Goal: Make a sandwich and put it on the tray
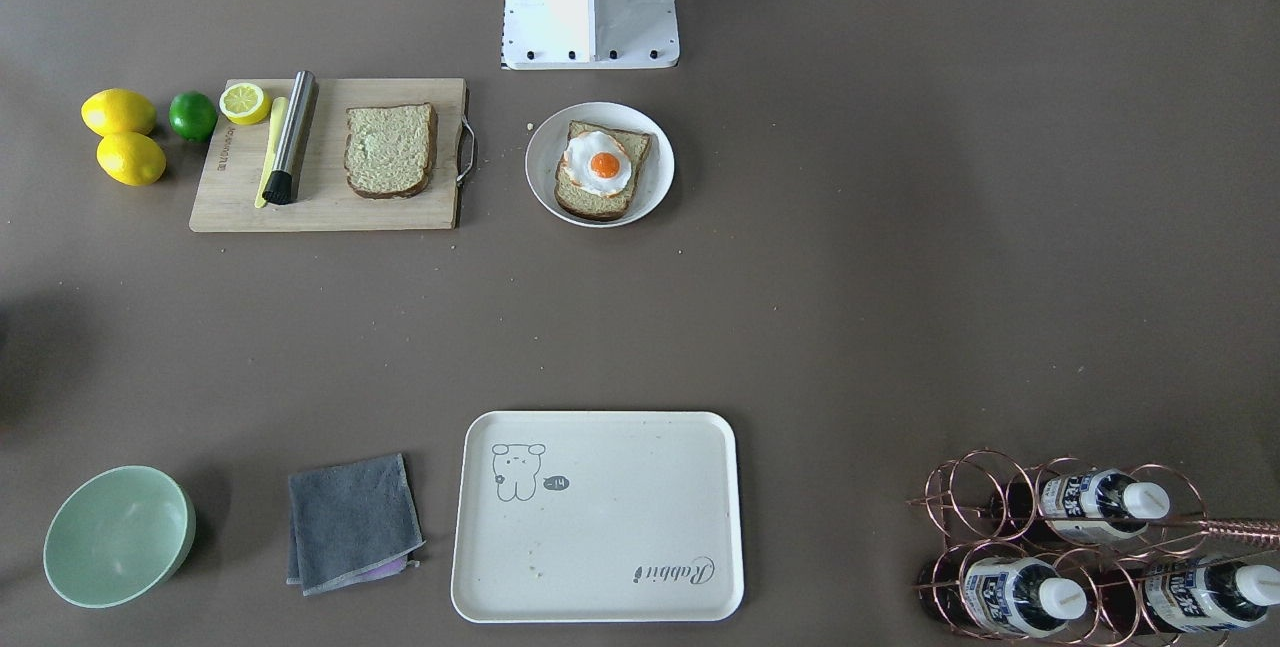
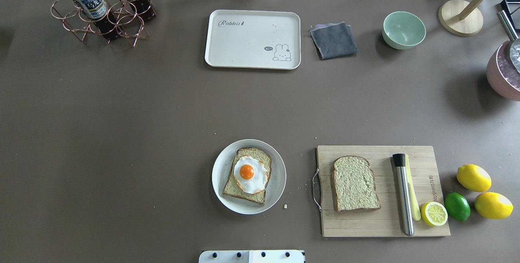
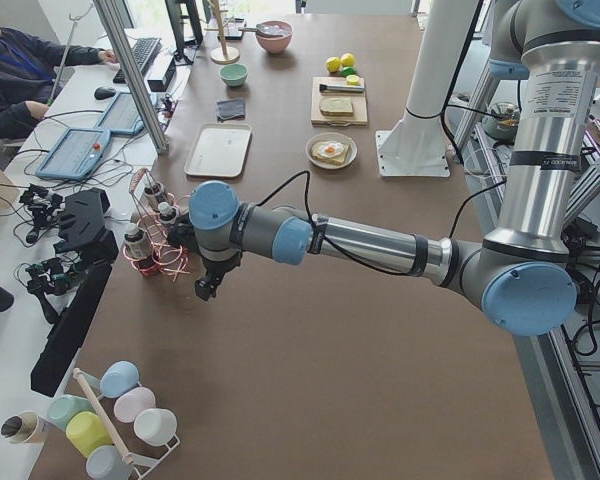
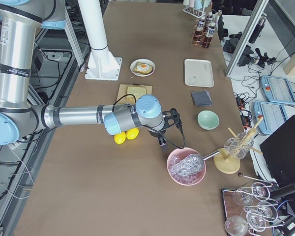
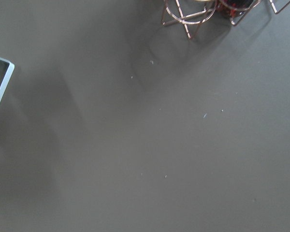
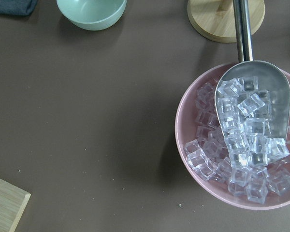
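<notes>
One bread slice [image 2: 260, 158] lies on a round white plate [image 2: 221, 173] with the fried egg [image 2: 250, 173] on top of it. The second bread slice [image 2: 354, 183] lies on the wooden cutting board [image 2: 365, 226]. The cream tray [image 2: 243, 47] lies empty at the table's far side. My left gripper [image 3: 208, 289] hangs over bare table near the bottle rack, and I cannot tell whether it is open or shut. My right gripper [image 4: 162, 142] hangs beside the pink ice bowl, and I cannot tell its state either. Neither wrist view shows fingers.
The board also holds a steel muddler [image 2: 403, 194], a yellow knife and a half lemon [image 2: 434, 213]. Two lemons [image 2: 473, 177] and a lime [image 2: 457, 206] lie beside it. A grey cloth [image 2: 334, 40], green bowl [image 2: 403, 30], copper bottle rack [image 2: 101, 11] and pink ice bowl [image 6: 193, 125] with scoop stand around.
</notes>
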Robot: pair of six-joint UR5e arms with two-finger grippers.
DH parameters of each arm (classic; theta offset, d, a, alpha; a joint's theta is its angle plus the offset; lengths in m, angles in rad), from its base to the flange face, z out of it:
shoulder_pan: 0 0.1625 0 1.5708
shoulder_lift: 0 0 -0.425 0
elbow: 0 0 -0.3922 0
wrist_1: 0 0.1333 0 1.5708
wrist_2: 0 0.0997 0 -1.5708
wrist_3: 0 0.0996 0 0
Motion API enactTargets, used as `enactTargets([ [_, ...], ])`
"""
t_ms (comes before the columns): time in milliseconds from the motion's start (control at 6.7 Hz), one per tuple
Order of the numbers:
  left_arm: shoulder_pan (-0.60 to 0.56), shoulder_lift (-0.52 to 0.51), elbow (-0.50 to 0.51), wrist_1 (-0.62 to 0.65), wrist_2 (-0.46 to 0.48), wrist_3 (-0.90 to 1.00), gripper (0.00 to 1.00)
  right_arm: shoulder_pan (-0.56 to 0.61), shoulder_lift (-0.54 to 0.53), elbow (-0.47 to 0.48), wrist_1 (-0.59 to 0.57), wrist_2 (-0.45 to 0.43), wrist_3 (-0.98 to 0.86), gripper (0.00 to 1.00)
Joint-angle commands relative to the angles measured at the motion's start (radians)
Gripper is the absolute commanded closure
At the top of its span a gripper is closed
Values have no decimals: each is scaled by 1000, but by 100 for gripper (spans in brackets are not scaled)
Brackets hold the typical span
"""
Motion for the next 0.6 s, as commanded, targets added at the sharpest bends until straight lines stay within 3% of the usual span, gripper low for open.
enactTargets([
  [0,72,-32,-39,-2,2,-208,3,-67,17,22,7,-7,137,0],
  [149,141,-21,-79,-67,32,-392,3,-104,35,67,6,-28,276,0],
  [448,317,-13,-85,-333,147,-860,3,-270,69,182,6,-100,581,0],
])
